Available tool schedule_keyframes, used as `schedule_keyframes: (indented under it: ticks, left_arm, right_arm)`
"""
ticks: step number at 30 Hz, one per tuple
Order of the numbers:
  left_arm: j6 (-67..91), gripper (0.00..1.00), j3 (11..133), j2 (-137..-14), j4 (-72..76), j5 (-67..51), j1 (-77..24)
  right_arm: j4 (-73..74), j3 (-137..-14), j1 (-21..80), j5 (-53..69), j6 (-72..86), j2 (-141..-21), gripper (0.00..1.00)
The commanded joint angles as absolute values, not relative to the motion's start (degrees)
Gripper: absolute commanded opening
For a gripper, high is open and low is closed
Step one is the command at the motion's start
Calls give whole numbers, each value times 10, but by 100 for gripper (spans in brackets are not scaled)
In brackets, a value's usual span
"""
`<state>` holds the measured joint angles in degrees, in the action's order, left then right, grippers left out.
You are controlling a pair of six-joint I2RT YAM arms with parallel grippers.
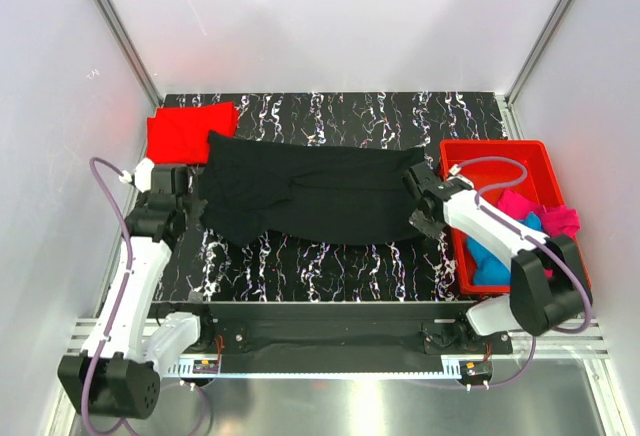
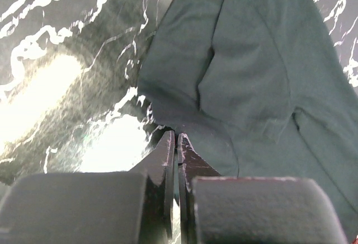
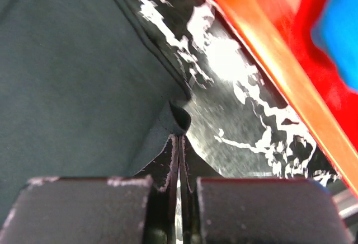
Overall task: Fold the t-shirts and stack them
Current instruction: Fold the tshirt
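Note:
The black t-shirt (image 1: 310, 196) is stretched across the middle of the marbled table. My left gripper (image 1: 196, 196) is shut on its left edge; in the left wrist view the cloth (image 2: 251, 70) runs from the closed tips (image 2: 177, 136). My right gripper (image 1: 420, 194) is shut on its right corner, seen pinched in the right wrist view (image 3: 179, 136), with the shirt (image 3: 72, 65) to the left. A folded red t-shirt (image 1: 190, 131) lies at the back left. The blue t-shirt (image 1: 492, 261) and the magenta t-shirt (image 1: 545, 214) lie in the red bin (image 1: 495, 151).
The red plastic bin stands at the right edge, close to my right arm; its wall shows in the right wrist view (image 3: 268, 48). White enclosure walls stand on the left, the back and the right. The table's front edge runs along a metal rail (image 1: 330, 351).

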<state>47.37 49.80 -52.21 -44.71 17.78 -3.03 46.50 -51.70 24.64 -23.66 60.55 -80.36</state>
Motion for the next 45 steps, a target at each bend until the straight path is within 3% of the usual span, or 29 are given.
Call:
schedule_keyframes:
  ticks: [1,19,28,45]
  left_arm:
    - [457,0,552,-560,-401,221,-23]
    - [378,0,673,-797,-305,100,0]
    - [319,0,765,-924,-344,120,-1]
    - [328,0,834,-1012,-392,185,-1]
  right_arm:
    - [454,-568,247,-289,538,-838,0]
    - [364,-683,190,-275,368,-967,0]
    - [384,-734,175,-295,351,-1029,0]
    - [401,-768,162,-292,357,-1081,0]
